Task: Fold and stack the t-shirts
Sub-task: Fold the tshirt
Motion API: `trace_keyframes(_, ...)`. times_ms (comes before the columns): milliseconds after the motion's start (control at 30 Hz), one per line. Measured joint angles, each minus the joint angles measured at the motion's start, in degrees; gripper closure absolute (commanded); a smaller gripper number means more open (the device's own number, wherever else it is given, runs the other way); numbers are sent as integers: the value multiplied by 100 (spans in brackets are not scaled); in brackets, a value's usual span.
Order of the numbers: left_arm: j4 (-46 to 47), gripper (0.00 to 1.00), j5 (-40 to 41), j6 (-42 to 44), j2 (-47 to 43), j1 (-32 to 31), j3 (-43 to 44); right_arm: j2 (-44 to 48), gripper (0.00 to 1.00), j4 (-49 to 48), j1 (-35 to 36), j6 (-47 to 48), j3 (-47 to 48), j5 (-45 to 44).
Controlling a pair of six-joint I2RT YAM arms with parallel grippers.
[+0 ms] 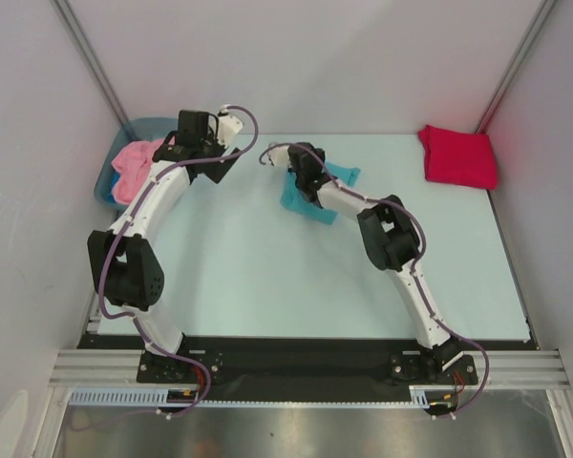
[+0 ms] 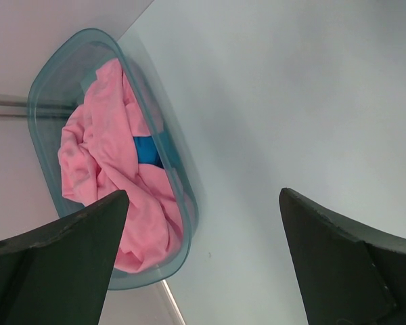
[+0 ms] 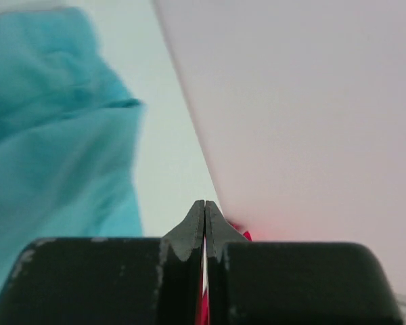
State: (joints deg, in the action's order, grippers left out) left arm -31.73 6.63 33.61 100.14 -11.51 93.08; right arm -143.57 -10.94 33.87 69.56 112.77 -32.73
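Left jaws gape wide and empty near the pink shirt (image 2: 101,149) in the tub (image 2: 57,84). Right jaws are pressed together beside the turquoise shirt (image 3: 47,135), gripping nothing visible.

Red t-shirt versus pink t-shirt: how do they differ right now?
The red t-shirt is folded into a neat flat rectangle; the pink t-shirt is a crumpled heap. The red t-shirt lies on the table at the far right corner; the pink t-shirt sits in the tub at the far left. Both are plain single-colour cloth.
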Motion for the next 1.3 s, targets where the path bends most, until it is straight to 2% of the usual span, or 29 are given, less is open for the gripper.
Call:
trace_keyframes(67,-2,0,-105,70,2,-7,0,313,83,426,-44,-367,133,-4)
trace_keyframes(100,-9,2,-188,118,7,-20,0,463,51,649,-76,-564,227,-9)
trace_keyframes(133,-11,5,-280,166,9,-33,0,597,35,887,-127,-780,356,-31)
trace_keyframes(200,-57,9,-507,380,66,-127,4,839,19,1285,-256,-1145,549,-85)
trace_keyframes(267,-142,14,-772,693,188,-304,11,1128,17,1591,-428,-1410,498,-120)
trace_keyframes(300,-219,33,-914,870,291,-446,20,1384,16,1683,-566,-1561,256,-125)
trace_keyframes(367,-317,59,-1174,1172,525,-734,39,1818,13,1915,-833,-1738,-223,-157)
trace_keyframes(400,-385,79,-1309,1318,699,-918,61,2065,6,1993,-1012,-1825,-533,-160)
trace_keyframes(433,-479,100,-1434,1425,898,-1091,140,2264,5,2175,-1196,-1902,-765,-186)
trace_keyframes(533,-682,100,-1722,1751,1611,-1530,525,2498,5,2844,-1792,-2175,-870,-177)
trace_keyframes(633,-876,100,-1840,1746,2308,-1816,1193,2500,5,3517,-2354,-2459,-568,-76)
trace_keyframes(733,-717,100,-1626,1497,2833,-1930,1875,2500,5,4105,-2900,-2704,-11,35)
trace_keyframes(833,-146,100,-1051,1445,2949,-1996,2002,2500,5,4391,-3283,-2861,492,151)
trace_keyframes(900,682,100,-476,1692,2909,-2037,1670,2500,5,4465,-3412,-2922,654,225)
trace_keyframes(1067,3239,100,586,3001,2922,-2225,66,2479,5,4806,-3526,-3110,691,422)
trace_keyframes(1200,5654,100,855,4120,3220,-2293,-1023,2441,5,5003,-3550,-3261,693,481)
trace_keyframes(1300,7003,100,960,4649,3630,-2315,-1123,2420,5,5082,-3560,-3296,695,507)
